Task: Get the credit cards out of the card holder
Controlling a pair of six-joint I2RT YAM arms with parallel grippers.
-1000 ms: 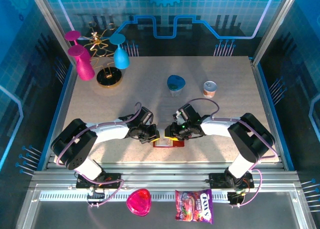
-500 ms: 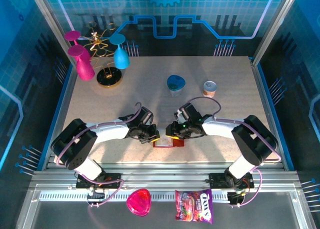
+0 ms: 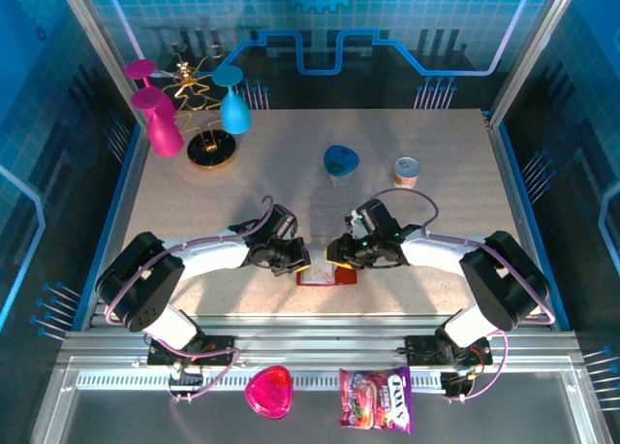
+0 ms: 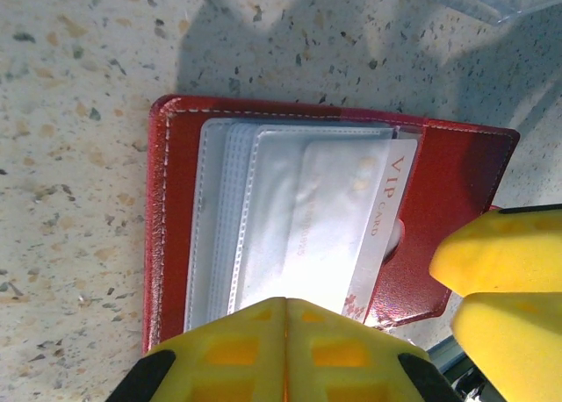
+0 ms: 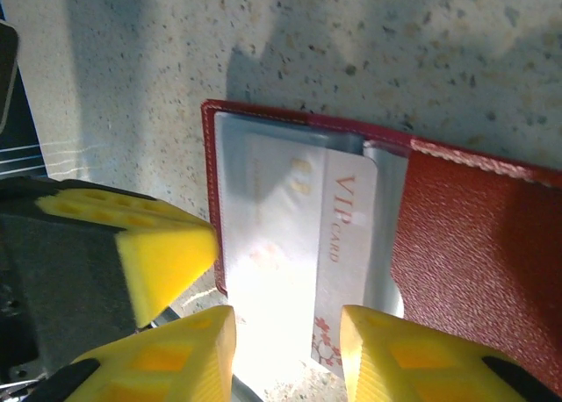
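Open card holder [image 3: 326, 277], low centre.
The card [image 5: 303, 244] points lengthwise into the spread right tool [image 5: 285, 349]; left tool [image 4: 285, 349] pressed together.

The top camera hangs above and behind the arm bases, looking steeply down over the whole worktop [image 3: 436, 173] from afar. Each wrist camera sits close above the worktop, looking down past its own claw: the left claw [image 4: 285, 327], the right claw [image 5: 285, 327]. All three views share the open card holder [image 3: 326, 275]; each wrist view also catches the other claw.
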